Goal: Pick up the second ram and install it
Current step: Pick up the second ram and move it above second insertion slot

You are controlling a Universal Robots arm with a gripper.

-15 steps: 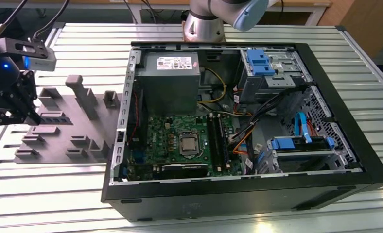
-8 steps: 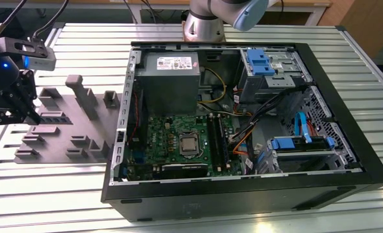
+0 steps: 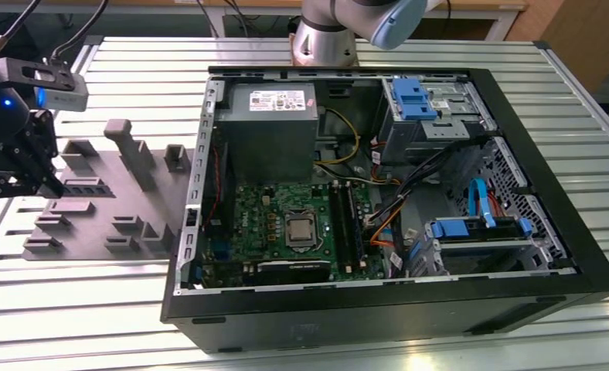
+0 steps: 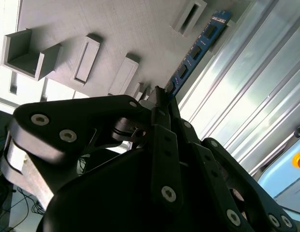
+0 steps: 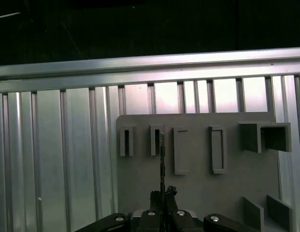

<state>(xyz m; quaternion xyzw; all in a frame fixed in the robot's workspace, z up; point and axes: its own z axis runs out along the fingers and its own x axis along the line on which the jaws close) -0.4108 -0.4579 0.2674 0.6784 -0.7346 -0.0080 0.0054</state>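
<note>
The second ram (image 4: 195,48) is a thin blue board with dark chips, and it sticks straight out from between my fingertips (image 4: 165,104). In the first wrist view I see the ram (image 5: 162,162) edge-on as a thin dark line above the grey holder plate (image 5: 198,179). In the exterior view my gripper (image 3: 49,184) is at the far left over the grey holder plate (image 3: 129,224), with the ram (image 3: 83,186) reaching toward the exterior view's right. The gripper is shut on the stick's near end. The black memory slots (image 3: 348,226) lie on the green motherboard (image 3: 258,224) inside the open computer case.
The open case (image 3: 387,309) fills the middle and the exterior view's right, with a power supply (image 3: 268,127), drive bays (image 3: 428,108) and loose cables (image 3: 459,162). Upright grey posts (image 3: 129,151) and slotted blocks (image 5: 217,149) rise from the holder plate. The arm's base (image 3: 323,39) stands behind the case.
</note>
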